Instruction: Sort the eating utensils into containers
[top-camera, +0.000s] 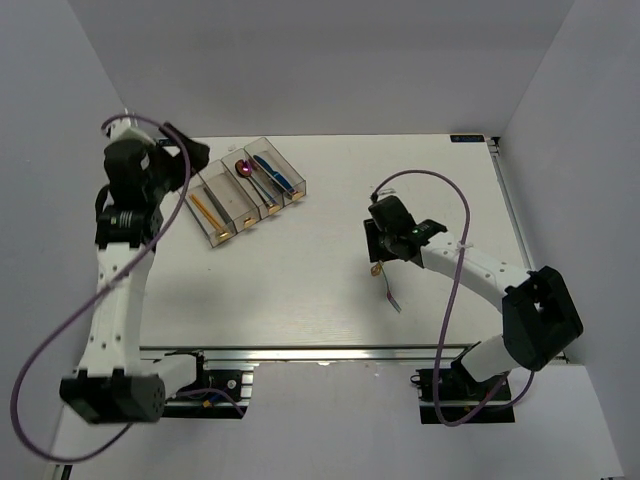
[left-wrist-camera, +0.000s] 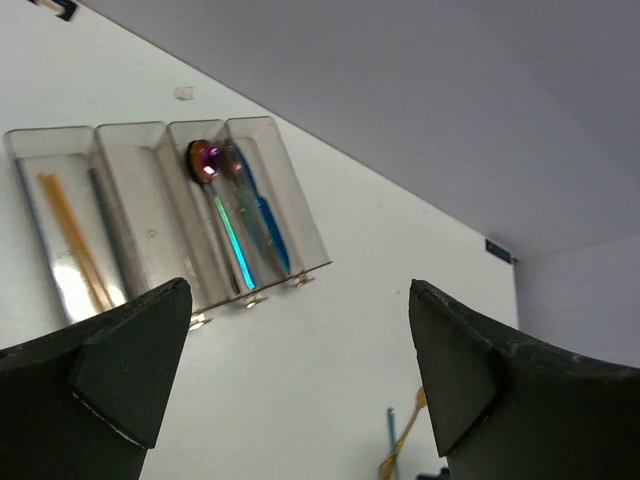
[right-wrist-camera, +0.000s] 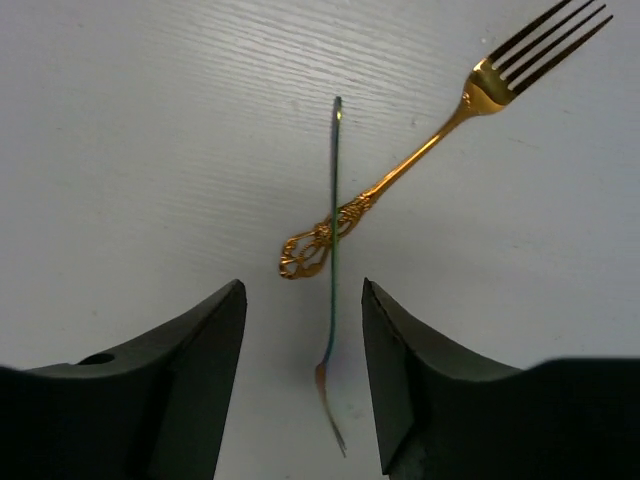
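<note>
Gold fork (right-wrist-camera: 415, 157) lying just ahead of the right gripper's (right-wrist-camera: 300, 292) open, empty jaws, its ornate handle crossed by a slim iridescent utensil (right-wrist-camera: 333, 270) running between them; closing here risks snagging both pieces or dragging the fork.

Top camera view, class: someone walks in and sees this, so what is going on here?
Two robot arms are sorting cutlery into a row of four clear bins. The right gripper, open, hovers over a thin iridescent utensil that crosses a gold fork on the table, with its fingers on either side of the thin piece. The left gripper, open and holding nothing, is raised near the bins, which already hold a purple spoon, a blue knife and orange chopsticks.
</note>
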